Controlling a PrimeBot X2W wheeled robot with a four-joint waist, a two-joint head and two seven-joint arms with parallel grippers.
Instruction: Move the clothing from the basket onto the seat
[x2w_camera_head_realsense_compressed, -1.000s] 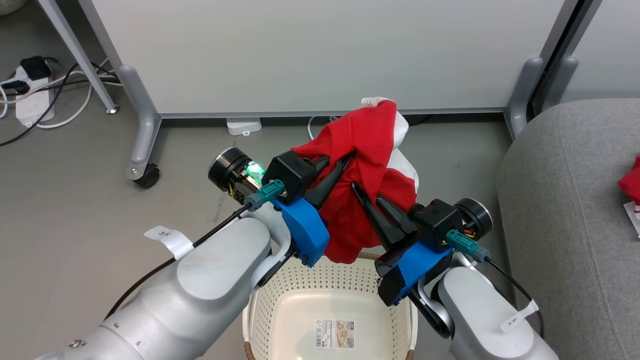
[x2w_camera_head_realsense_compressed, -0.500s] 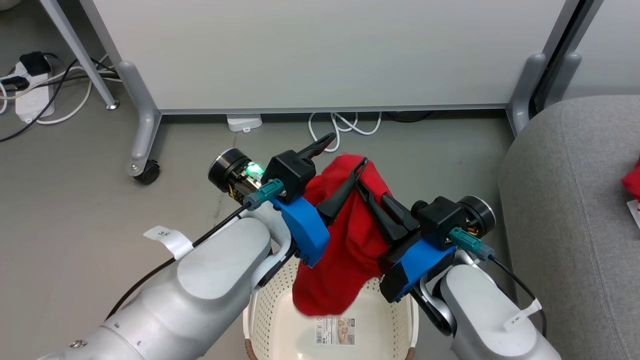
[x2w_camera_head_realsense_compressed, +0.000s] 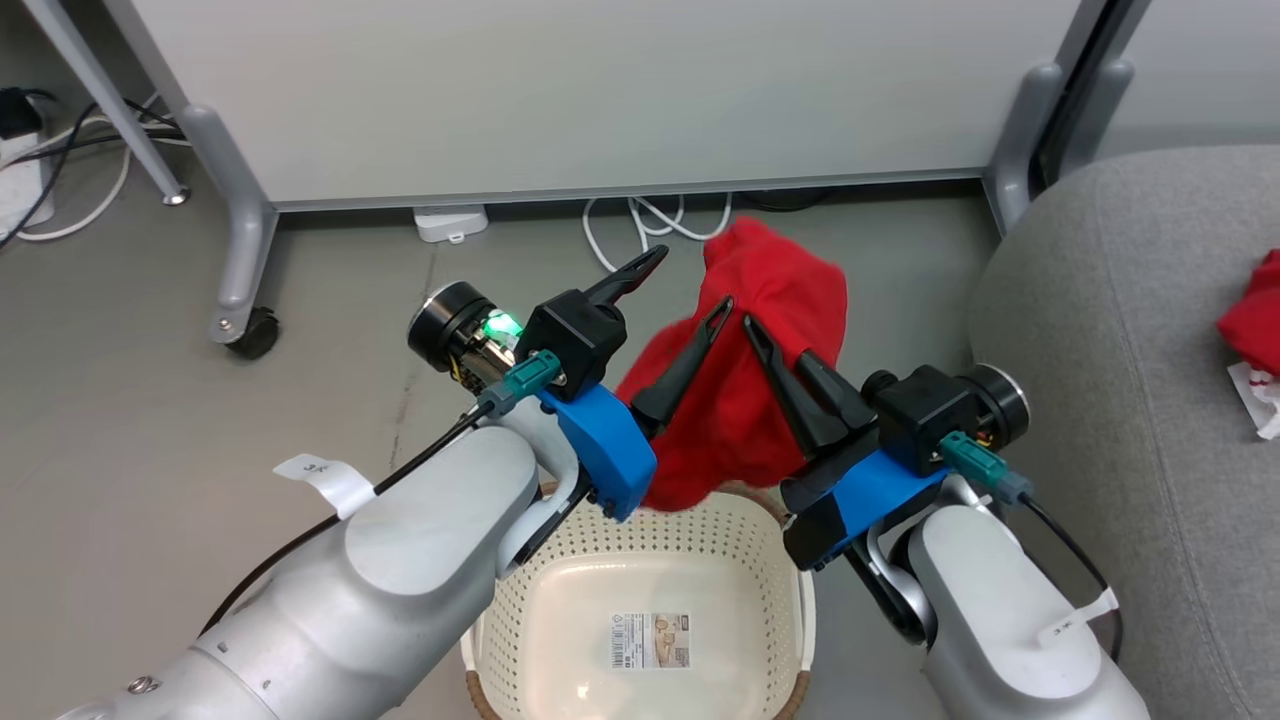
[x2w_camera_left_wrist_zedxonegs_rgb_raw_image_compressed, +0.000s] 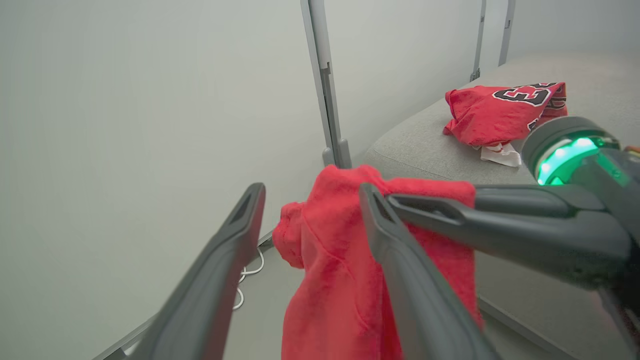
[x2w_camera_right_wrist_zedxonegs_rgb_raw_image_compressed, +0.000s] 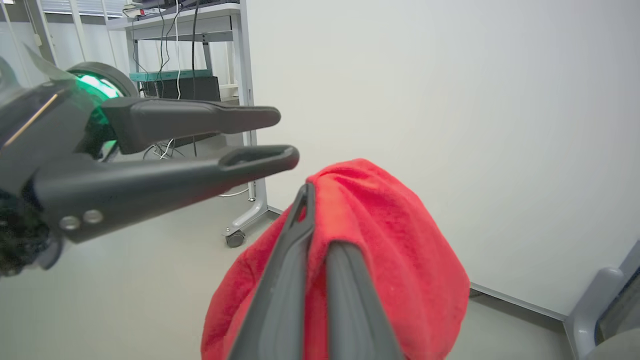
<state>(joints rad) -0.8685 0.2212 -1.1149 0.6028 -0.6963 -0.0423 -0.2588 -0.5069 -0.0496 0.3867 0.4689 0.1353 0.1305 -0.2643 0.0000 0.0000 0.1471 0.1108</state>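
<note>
A plain red garment (x2w_camera_head_realsense_compressed: 745, 400) hangs over the basket (x2w_camera_head_realsense_compressed: 700, 530), pinched in my right gripper (x2w_camera_head_realsense_compressed: 748, 322), which is shut on its upper fold (x2w_camera_right_wrist_zedxonegs_rgb_raw_image_compressed: 380, 225). My left gripper (x2w_camera_head_realsense_compressed: 690, 283) stands open just left of it, its fingers (x2w_camera_left_wrist_zedxonegs_rgb_raw_image_compressed: 240, 235) spread wide and gripping nothing; the cloth (x2w_camera_left_wrist_zedxonegs_rgb_raw_image_compressed: 330, 260) drapes behind the nearer finger. The cream perforated basket holds nothing but a label on its floor. On the grey seat (x2w_camera_head_realsense_compressed: 1100, 300) at the right lies the red jersey (x2w_camera_left_wrist_zedxonegs_rgb_raw_image_compressed: 500, 112) with black-and-white lettering, its edge (x2w_camera_head_realsense_compressed: 1255, 320) at the head view's border.
A white partition panel (x2w_camera_head_realsense_compressed: 600, 90) on grey wheeled legs (x2w_camera_head_realsense_compressed: 240, 270) stands behind the basket. White cables (x2w_camera_head_realsense_compressed: 640, 215) lie on the floor under it, and more cables (x2w_camera_head_realsense_compressed: 60, 190) at far left. A metal shelf (x2w_camera_right_wrist_zedxonegs_rgb_raw_image_compressed: 175, 30) stands beyond.
My left gripper has opened and let go of the red garment, which sagged and now hangs from my right gripper alone. The head view has shifted, bringing more of the seat in.
</note>
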